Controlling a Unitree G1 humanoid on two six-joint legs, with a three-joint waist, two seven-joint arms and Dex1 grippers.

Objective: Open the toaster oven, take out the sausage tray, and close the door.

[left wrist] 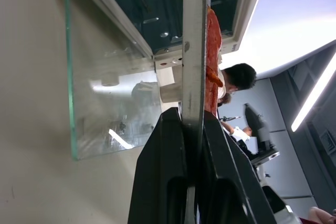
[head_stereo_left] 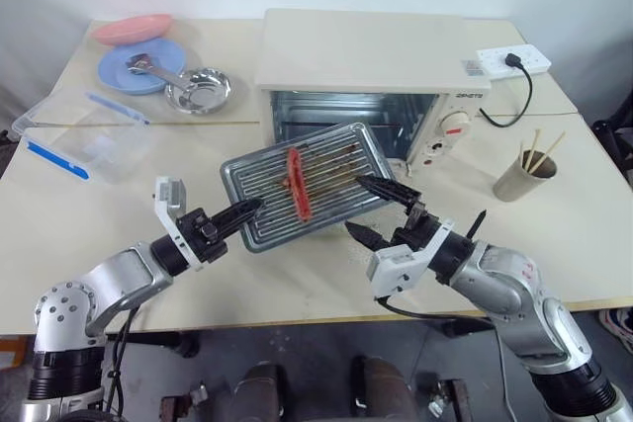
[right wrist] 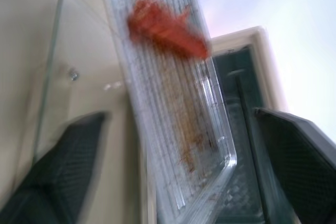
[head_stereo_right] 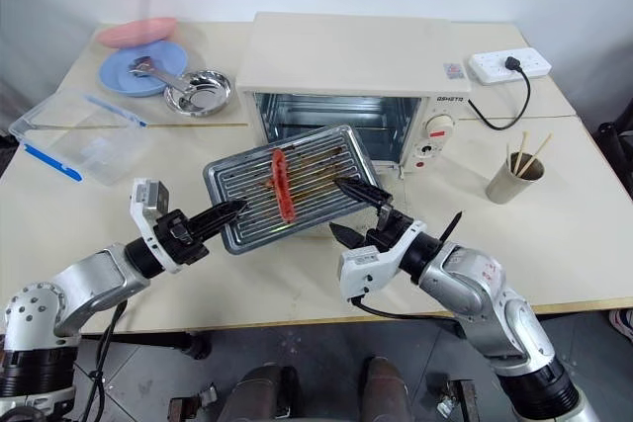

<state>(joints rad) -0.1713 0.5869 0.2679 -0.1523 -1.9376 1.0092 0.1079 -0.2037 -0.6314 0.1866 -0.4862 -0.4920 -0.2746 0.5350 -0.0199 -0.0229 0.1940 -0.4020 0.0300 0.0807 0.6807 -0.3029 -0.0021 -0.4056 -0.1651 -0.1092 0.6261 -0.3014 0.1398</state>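
The cream toaster oven (head_stereo_left: 361, 51) stands at the table's back with its cavity open. Its glass door (left wrist: 115, 93) lies folded down flat in front, mostly hidden under the tray in the eye views. The silver ribbed sausage tray (head_stereo_left: 341, 157) hangs tilted in the air in front of the opening, with one red sausage (head_stereo_left: 298, 185) on it. My left gripper (head_stereo_left: 247, 209) is shut on the tray's left edge. My right gripper (head_stereo_left: 356, 205) is open at the tray's right edge, one finger above the edge and one below, apart from the metal.
At the back left are a round steel bowl (head_stereo_left: 198, 91), a blue plate (head_stereo_left: 138, 66) with a spoon and a pink plate (head_stereo_left: 134, 27). A clear plastic container (head_stereo_left: 84, 135) lies at the left. A cup of chopsticks (head_stereo_left: 524, 175) and a power strip (head_stereo_left: 512, 58) are at the right.
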